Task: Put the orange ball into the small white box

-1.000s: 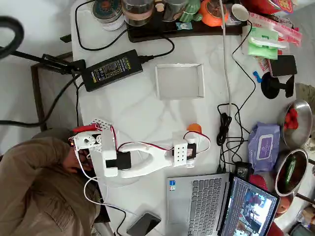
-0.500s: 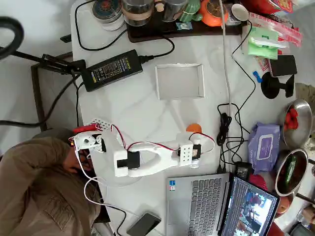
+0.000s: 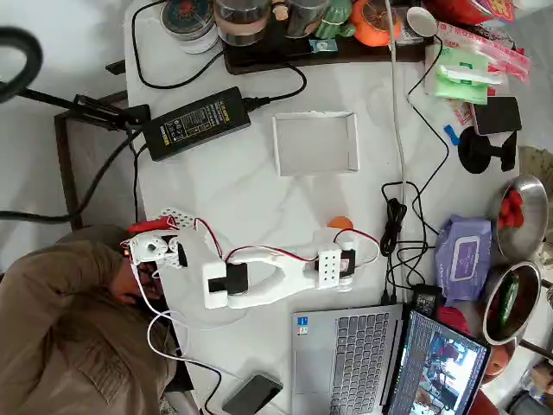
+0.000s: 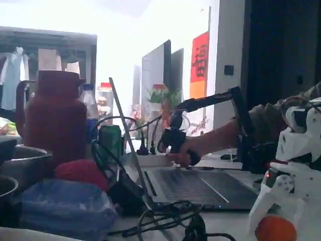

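One white table (image 3: 233, 186) carries everything, cluttered along its far edge and right side in the overhead view. White arm (image 3: 259, 278) lies low across the near part of the table, its wrist block hiding the claw (image 3: 342, 235) from above; jaws not visible there, so I cannot tell how far they are open or whether they touch anything. Laptop (image 3: 346, 350) sits just below the claw in the overhead view, cut off by the bottom edge; in the fixed view (image 4: 188, 183) it stands behind the arm with a person's hand (image 4: 183, 153) behind it. Person in a brown top (image 3: 65, 328) is at lower left, partly out of frame. Black power brick (image 3: 197, 123) lies well up and left of the claw. Small white box (image 3: 315, 143) sits well above the claw in the overhead view, apart from it, floor bare. Black cables (image 3: 397, 229) run just right of the claw. Orange ball (image 3: 340, 222) peeks out right at the claw's tip, mostly hidden by the wrist from above; in the fixed view (image 4: 275, 229) it rests on the table at the bottom edge, under the white arm parts, blurred. Contact between ball and jaws unclear.
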